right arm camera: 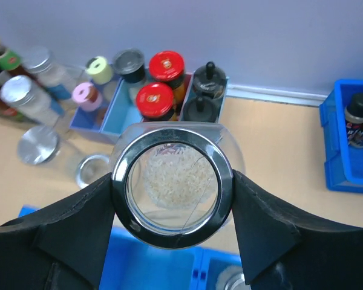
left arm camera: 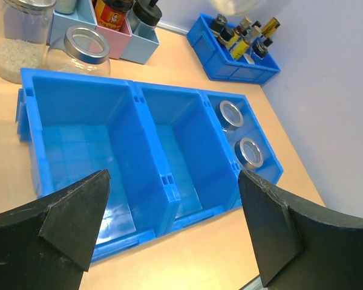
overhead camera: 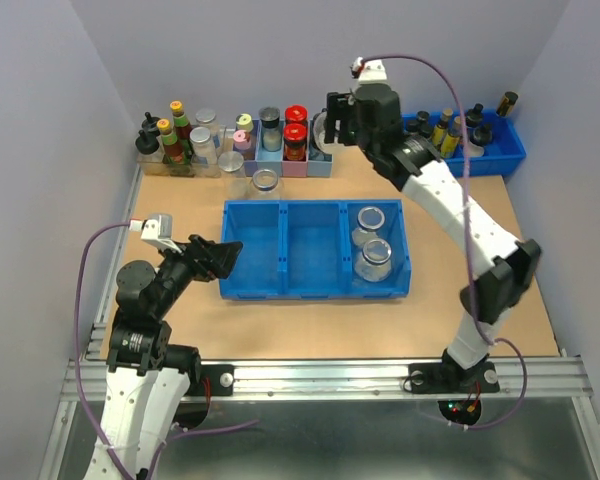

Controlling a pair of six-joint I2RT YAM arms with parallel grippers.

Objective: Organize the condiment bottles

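Observation:
My right gripper is shut on the silvery rim of a clear glass jar with white grains inside, held in the air behind the blue three-part bin; in the top view the gripper is at the back. Two jars stand in the bin's right compartment, also seen in the left wrist view. An open-rimmed jar and a jar with a flat silver lid stand behind the bin's left end. My left gripper is open and empty at the bin's left end.
A pastel organiser with red-capped bottles stands at the back. A small blue bin with dark bottles is at the back right. Mixed bottles cluster at the back left. The bin's left and middle compartments hold nothing.

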